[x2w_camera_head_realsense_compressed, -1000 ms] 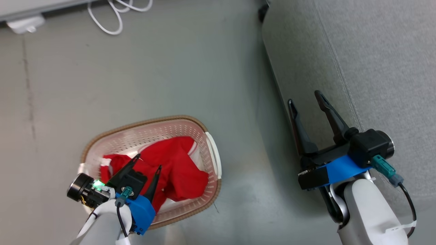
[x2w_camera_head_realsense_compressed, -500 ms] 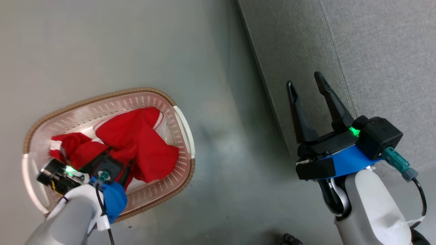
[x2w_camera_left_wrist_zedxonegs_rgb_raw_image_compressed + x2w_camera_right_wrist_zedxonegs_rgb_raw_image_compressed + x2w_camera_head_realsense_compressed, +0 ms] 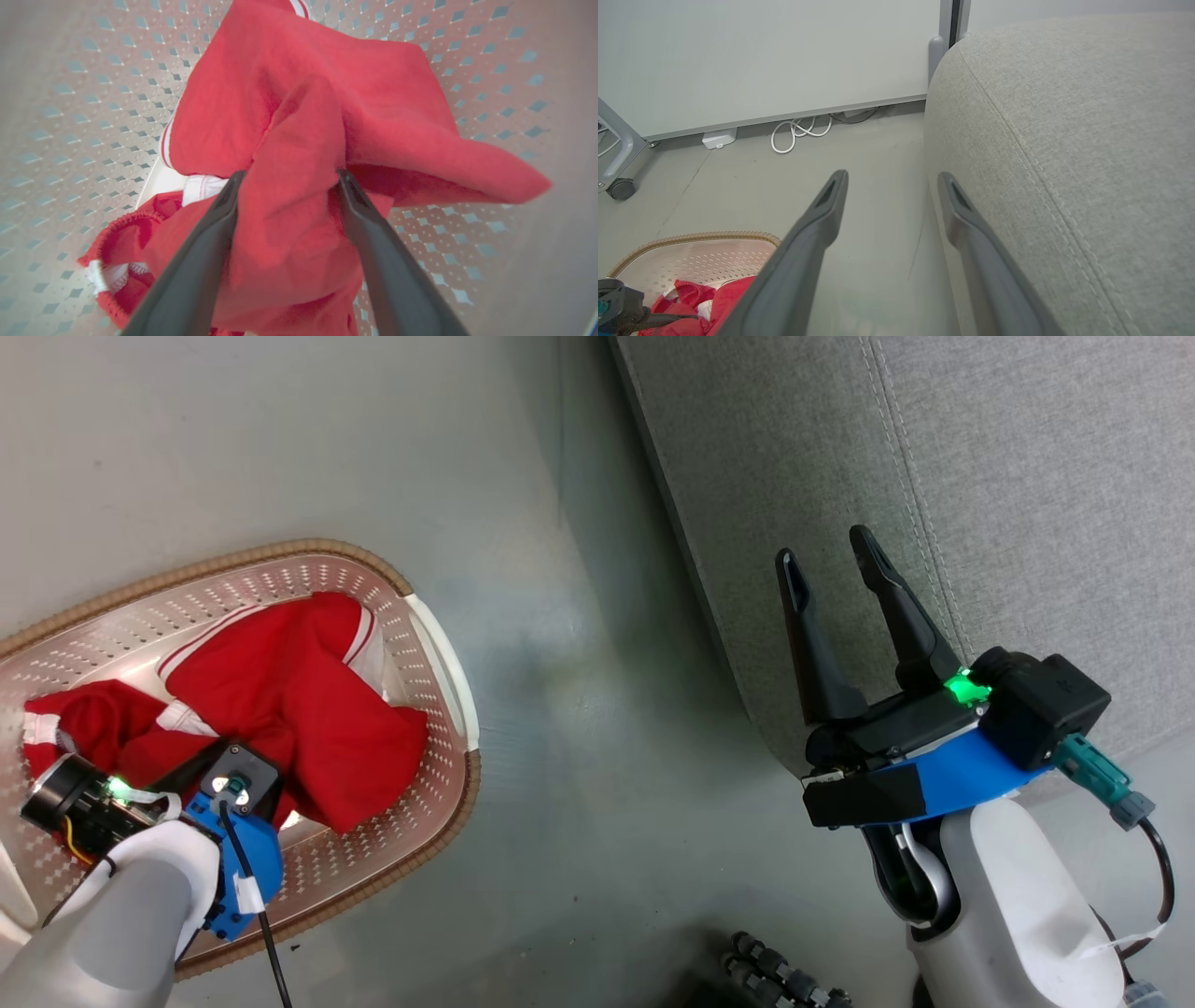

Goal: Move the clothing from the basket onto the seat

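My left gripper [image 3: 289, 172] is wide open with a red fold of the clothes [image 3: 327, 93] between its fingers, down in the basket [image 3: 280, 583], and the seat [image 3: 1027, 476] is far off by my open, empty right gripper [image 3: 822, 546].

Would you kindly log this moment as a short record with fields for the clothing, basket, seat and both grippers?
clothing: red, white-trimmed, crumpled inside the basket
basket: on the floor, left of the seat
seat: light-grey upholstery, apart from the basket
left gripper: open, astride a fold of clothing
right gripper: open, empty, hovering beside the seat's side
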Available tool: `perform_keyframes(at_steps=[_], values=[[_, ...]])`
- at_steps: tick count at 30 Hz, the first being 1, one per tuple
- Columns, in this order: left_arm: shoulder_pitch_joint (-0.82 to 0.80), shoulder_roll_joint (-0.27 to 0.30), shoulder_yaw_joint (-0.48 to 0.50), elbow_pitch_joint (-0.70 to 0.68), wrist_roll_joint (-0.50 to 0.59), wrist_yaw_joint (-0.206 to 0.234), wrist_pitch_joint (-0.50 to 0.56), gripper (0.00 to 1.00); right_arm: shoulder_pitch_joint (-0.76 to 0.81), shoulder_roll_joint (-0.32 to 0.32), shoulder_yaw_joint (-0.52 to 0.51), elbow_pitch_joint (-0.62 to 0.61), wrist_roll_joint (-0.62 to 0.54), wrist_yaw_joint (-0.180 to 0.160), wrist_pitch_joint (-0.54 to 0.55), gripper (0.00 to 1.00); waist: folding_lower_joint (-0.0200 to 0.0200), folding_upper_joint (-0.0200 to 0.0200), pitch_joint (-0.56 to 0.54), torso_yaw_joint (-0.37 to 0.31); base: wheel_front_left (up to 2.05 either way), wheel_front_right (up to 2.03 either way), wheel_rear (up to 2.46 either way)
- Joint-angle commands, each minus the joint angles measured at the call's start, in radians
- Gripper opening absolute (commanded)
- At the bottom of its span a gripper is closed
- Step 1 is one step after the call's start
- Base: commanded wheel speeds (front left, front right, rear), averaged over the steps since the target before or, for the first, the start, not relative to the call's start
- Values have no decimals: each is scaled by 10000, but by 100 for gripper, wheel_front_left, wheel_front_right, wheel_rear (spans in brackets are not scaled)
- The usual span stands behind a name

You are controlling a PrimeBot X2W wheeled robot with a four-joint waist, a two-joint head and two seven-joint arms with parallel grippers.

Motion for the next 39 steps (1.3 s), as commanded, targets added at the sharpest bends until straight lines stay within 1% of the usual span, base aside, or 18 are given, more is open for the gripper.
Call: perform_keyframes(at_steps=[1, 5, 7, 11, 12, 13, 20, 28, 33, 36, 39], values=[[-213, 102, -98, -15, -107, -3, 130, 100, -158, -7, 25, -35, 60, 1, -50, 100, -1, 0, 42, -44, 0, 0, 0], [-265, 264, -298, -138, -468, -3, 490, 100, -176, -7, 45, -23, 195, 1, -50, 100, -1, 0, 89, -104, 0, 0, 0], [-332, 320, -214, -202, -642, -4, 547, 100, -170, -7, 22, -17, 269, 1, -51, 100, -1, 0, 106, -113, 0, 0, 0], [-305, 307, -216, -291, -757, 22, 700, 100, -192, -7, 18, -3, 343, 1, -51, 100, -1, 0, 121, -148, 0, 0, 0], [-283, 295, -244, -317, -788, 22, 742, 35, -198, -7, 25, -1, 354, 1, -51, 100, -1, 0, 119, -158, 0, 0, 0], [-243, 251, -241, -365, -876, 19, 789, 0, -204, -7, 25, -2, 355, 1, -51, 100, -1, 0, 116, -162, 0, 0, 0], [-115, 372, -389, -705, -1174, 3, 1040, 0, -229, -7, -11, -4, 418, 1, -51, 100, -1, 0, 104, -172, 0, 0, 0], [12, 400, -339, -1020, -1497, 37, 1062, 0, -225, -7, -121, -11, 242, 1, -51, 100, -1, 0, -6, -54, 0, 0, 0], [87, 154, -155, -1137, -1823, 190, 909, 0, -213, -7, -193, 69, 109, 1, -51, 100, -1, 0, -226, 159, 0, 0, 0], [105, 67, -159, -1111, -1873, 183, 838, 0, -217, -9, -246, 77, 3, 1, -51, 100, -1, 0, -360, 290, 0, 0, 0], [145, -179, -127, -1011, -1990, 239, 688, 0, -234, -9, -353, 117, -241, 1, -51, 100, -1, 0, -692, 546, 0, 0, 0]])
